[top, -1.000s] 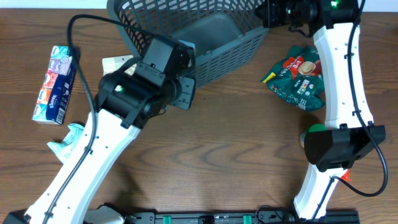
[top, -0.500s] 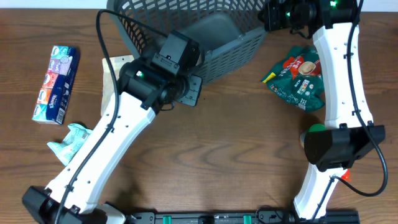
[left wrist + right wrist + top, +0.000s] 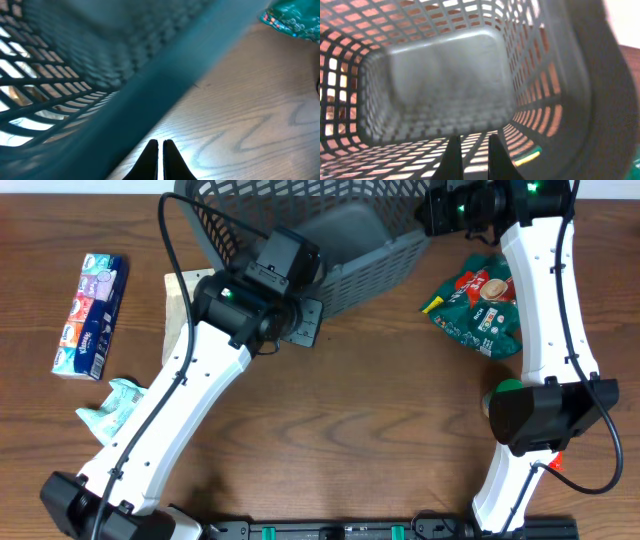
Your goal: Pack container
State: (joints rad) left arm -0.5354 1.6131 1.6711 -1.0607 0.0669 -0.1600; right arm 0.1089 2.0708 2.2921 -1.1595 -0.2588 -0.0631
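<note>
The container (image 3: 372,268), a dark grey lattice basket, stands tilted at the table's far middle, with its floor and near wall showing. My left gripper (image 3: 308,318) is nearly shut and empty, low over the wood right beside the container's near wall (image 3: 75,80); its fingertips (image 3: 161,144) nearly touch each other. My right gripper (image 3: 428,208) is at the container's far right corner. In the right wrist view its fingers (image 3: 472,142) reach inside the container (image 3: 445,85), closed to a narrow gap with a strip of the lattice wall between them.
A green snack packet (image 3: 482,305) lies right of the container and shows in the left wrist view (image 3: 295,20). A colourful tissue pack (image 3: 90,315) lies at the far left. A beige packet (image 3: 178,305) and a pale green wrapper (image 3: 110,405) lie near the left arm.
My left arm has swung away from me and to the right, up against the container's near wall. The right arm and the tilted container have stayed put.
</note>
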